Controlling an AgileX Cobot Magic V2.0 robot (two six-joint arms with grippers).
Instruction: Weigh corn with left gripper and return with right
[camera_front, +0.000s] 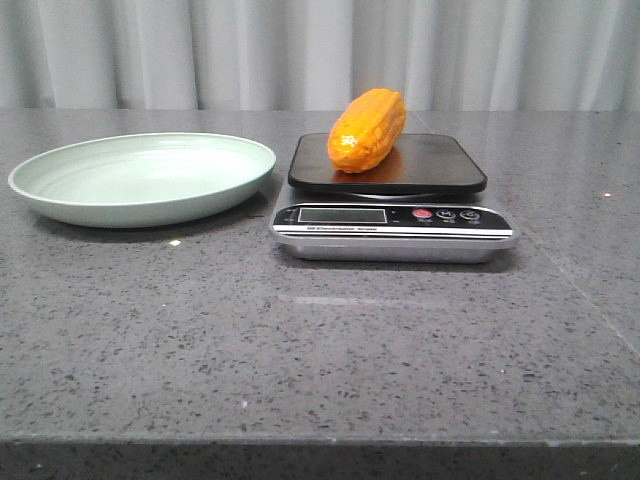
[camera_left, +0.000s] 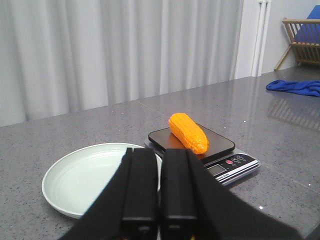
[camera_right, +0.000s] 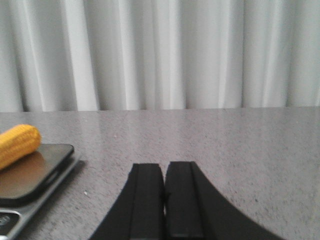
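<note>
The orange-yellow corn (camera_front: 367, 130) lies on the black platform of a kitchen scale (camera_front: 390, 205) at the middle of the table. It also shows in the left wrist view (camera_left: 188, 132) and at the edge of the right wrist view (camera_right: 17, 144). My left gripper (camera_left: 160, 152) is shut and empty, well back from the scale, short of a pale green plate (camera_left: 95, 175). My right gripper (camera_right: 164, 167) is shut and empty, off to the right of the scale (camera_right: 30, 175). Neither gripper shows in the front view.
The pale green plate (camera_front: 142, 177) stands empty to the left of the scale. Grey curtains hang behind the table. A blue cloth (camera_left: 295, 87) lies far off on the table's right end, near a wooden rack (camera_left: 301, 40).
</note>
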